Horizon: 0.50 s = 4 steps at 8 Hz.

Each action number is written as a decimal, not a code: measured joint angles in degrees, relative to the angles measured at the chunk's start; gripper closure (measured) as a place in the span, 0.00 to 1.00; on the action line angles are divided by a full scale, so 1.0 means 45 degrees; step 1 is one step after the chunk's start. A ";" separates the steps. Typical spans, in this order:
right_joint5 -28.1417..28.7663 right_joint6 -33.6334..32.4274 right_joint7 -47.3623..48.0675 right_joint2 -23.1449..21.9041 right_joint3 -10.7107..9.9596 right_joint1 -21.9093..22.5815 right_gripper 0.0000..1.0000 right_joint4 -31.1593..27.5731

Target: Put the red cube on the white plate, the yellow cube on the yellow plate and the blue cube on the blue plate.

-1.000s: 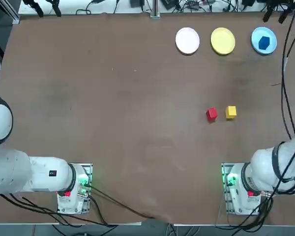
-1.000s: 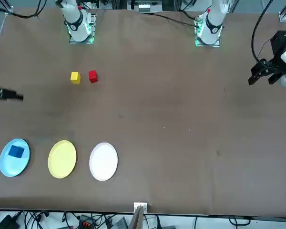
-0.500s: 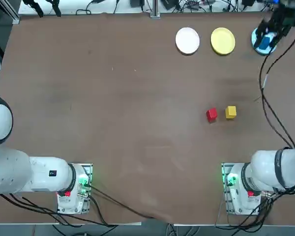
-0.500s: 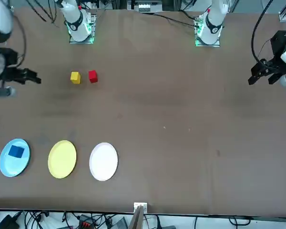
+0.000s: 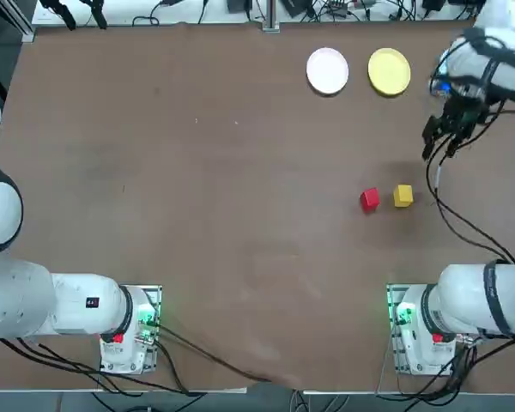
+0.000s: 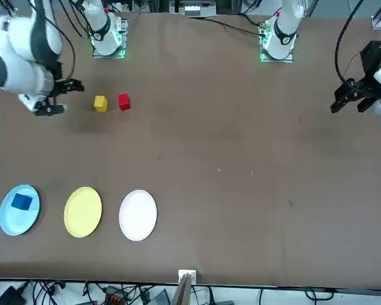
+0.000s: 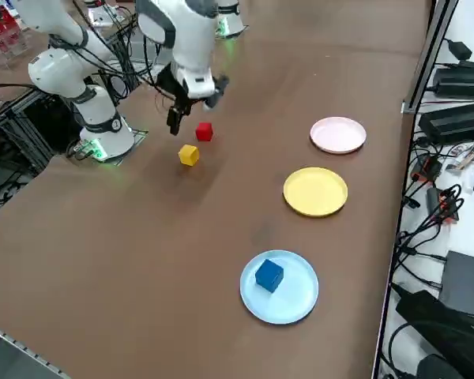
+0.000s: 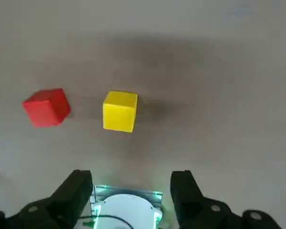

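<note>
The red cube [image 5: 369, 199] and the yellow cube [image 5: 402, 196] lie side by side on the bare table, a small gap between them. At the far edge stand the white plate [image 5: 327, 70] and the yellow plate [image 5: 389, 71], both with nothing on them. The blue cube [image 7: 268, 275] rests on the blue plate [image 7: 296, 298]. My right gripper [image 5: 440, 144] hovers open and holds nothing, above the table between the yellow cube and the blue plate. In the right wrist view both cubes [image 8: 46, 107] [image 8: 119, 110] lie ahead of the gripper [image 8: 132, 188].
Brown table top with open room left of the cubes. Cables and power units [image 7: 458, 79] lie beyond the far edge behind the plates. The arm bases [image 5: 416, 330] stand at the near edge.
The right arm has swung in from the far right corner, over the blue plate, toward the two loose cubes. Its fingers stayed open. No cube or plate moved.
</note>
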 joint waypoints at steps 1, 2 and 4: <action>0.0000 0.1219 -0.0009 0.0019 0.0000 0.0091 0.00 -0.0859; 0.0001 0.2546 -0.0009 0.0034 0.0001 0.0221 0.00 -0.1693; 0.0005 0.4364 0.0132 0.0284 0.0000 0.0356 0.00 -0.2764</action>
